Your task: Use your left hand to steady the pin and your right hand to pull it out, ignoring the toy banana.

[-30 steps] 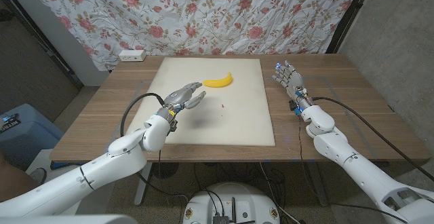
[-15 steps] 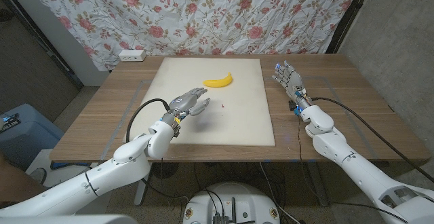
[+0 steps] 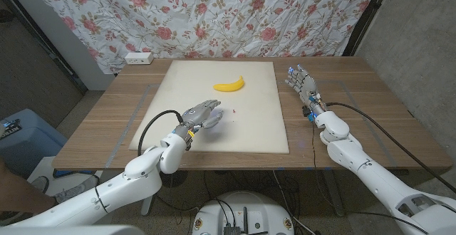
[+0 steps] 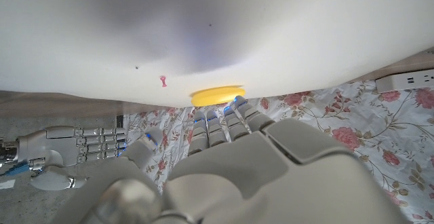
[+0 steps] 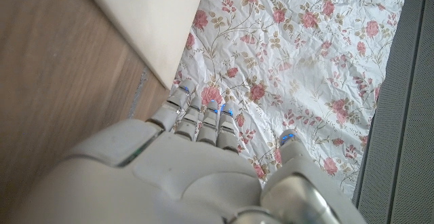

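A tiny red pin [image 3: 234,111] stands in the white board [image 3: 256,132], a little nearer than the yellow toy banana [image 3: 229,85]. My left hand [image 3: 204,112] hovers over the board just left of the pin, fingers apart and holding nothing. In the left wrist view the pin [image 4: 163,81] and the banana [image 4: 217,95] lie beyond my left hand's fingertips [image 4: 224,119]. My right hand [image 3: 303,82] hovers open above the wood, right of the board, fingers spread and pointing away. My right hand [image 4: 68,149] is also seen in the left wrist view.
The board covers the middle of the wooden table [image 3: 356,114]. A white power strip [image 3: 138,58] lies at the far left corner. A floral curtain [image 3: 214,14] hangs behind. The board's edge [image 5: 146,27] lies beside my right hand [image 5: 203,163].
My left hand has moved right across the board, ending close to the pin. My right hand, the pin and the banana have stayed put.
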Available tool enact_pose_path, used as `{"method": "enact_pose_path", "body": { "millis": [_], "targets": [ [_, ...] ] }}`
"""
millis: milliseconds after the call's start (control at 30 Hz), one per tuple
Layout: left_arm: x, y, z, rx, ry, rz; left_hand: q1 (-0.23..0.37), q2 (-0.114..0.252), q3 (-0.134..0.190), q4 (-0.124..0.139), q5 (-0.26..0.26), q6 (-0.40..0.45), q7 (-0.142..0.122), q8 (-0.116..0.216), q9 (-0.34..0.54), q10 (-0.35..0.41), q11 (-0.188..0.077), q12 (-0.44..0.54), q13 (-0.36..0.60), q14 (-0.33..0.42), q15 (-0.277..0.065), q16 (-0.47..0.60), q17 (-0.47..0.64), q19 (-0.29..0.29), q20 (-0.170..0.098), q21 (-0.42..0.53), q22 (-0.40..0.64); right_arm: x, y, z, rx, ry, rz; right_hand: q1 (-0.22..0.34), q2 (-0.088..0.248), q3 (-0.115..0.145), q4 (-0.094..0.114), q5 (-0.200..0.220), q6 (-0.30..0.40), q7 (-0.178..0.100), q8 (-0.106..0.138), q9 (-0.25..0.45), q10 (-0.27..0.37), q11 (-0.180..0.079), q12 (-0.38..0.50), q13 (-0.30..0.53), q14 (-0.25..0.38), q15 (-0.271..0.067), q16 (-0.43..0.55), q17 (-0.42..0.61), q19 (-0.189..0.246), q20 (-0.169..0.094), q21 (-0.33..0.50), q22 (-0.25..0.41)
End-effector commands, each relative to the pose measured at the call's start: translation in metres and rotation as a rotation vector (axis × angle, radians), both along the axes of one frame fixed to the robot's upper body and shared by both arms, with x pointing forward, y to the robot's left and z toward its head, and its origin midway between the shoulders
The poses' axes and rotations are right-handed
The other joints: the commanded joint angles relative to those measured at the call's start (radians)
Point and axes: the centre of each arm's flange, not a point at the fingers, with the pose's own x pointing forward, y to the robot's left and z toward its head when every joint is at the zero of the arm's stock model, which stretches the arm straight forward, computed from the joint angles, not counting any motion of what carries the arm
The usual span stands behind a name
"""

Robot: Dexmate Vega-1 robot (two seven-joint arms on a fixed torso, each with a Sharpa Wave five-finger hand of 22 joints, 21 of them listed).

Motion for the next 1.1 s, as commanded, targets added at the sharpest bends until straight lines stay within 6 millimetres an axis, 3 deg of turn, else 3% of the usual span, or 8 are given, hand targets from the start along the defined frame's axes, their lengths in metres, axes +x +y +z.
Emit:
{"method": "enact_pose_path", "body": {
  "millis": [33, 300, 467, 1100],
  "targets": [
    [-0.0012, -0.0049, -0.0164, 0.008, 0.042, 0.028, -0.005, 0.115, -0.005, -0.001, 0.005, -0.012, -0.004, -0.004, 0.004, 0.007, -0.008, 0.001, 0.002, -0.001, -0.059, -0.004, 0.002, -0.013, -0.075, -0.004, 0.003, 0.0016, -0.0012, -0.0007, -0.008, 0.007, 0.002, -0.001, 0.008, 0.006, -0.006, -0.003, 0.009, 0.001, 0.003, 0.002, 0.008, 0.000, 0.005, -0.001, 0.006, -0.003, 0.011, 0.002, 0.003, -0.001, -0.002, 0.002],
    [-0.0008, -0.0045, -0.0201, 0.025, 0.068, 0.028, -0.006, 0.115, -0.006, 0.000, 0.005, -0.017, -0.007, -0.004, 0.004, 0.010, -0.013, 0.000, 0.002, -0.002, -0.068, -0.005, 0.003, -0.032, -0.066, -0.008, 0.003, 0.0039, 0.0003, -0.0011, -0.013, 0.015, 0.008, -0.002, 0.009, 0.005, -0.007, -0.004, 0.010, -0.001, 0.002, 0.002, 0.009, 0.000, 0.004, -0.002, 0.006, -0.003, 0.011, 0.000, 0.003, -0.001, -0.004, 0.002],
    [0.0003, -0.0038, -0.0206, 0.037, 0.078, 0.030, -0.008, 0.113, -0.010, 0.001, 0.006, -0.034, 0.011, -0.008, 0.004, -0.003, -0.007, -0.007, 0.002, -0.009, -0.061, -0.008, 0.002, -0.049, -0.074, -0.009, 0.004, 0.0052, 0.0017, -0.0019, -0.013, 0.019, 0.011, -0.002, 0.010, 0.004, -0.008, -0.004, 0.011, 0.000, 0.002, 0.002, 0.009, -0.001, 0.004, -0.003, 0.006, -0.003, 0.011, -0.001, 0.004, -0.001, -0.005, 0.002],
    [0.0062, -0.0089, -0.0252, 0.067, 0.153, 0.031, -0.013, 0.111, -0.025, 0.004, 0.006, -0.075, 0.032, -0.010, 0.003, -0.033, 0.001, -0.015, 0.001, -0.030, -0.054, -0.010, 0.002, -0.144, -0.086, -0.019, 0.004, 0.0068, 0.0053, -0.0033, -0.017, 0.022, 0.016, -0.001, 0.013, 0.003, -0.011, -0.004, 0.014, -0.001, 0.001, 0.002, 0.014, 0.000, 0.005, -0.006, 0.007, 0.000, 0.012, -0.006, 0.004, 0.001, -0.010, 0.003]
  ]
}}
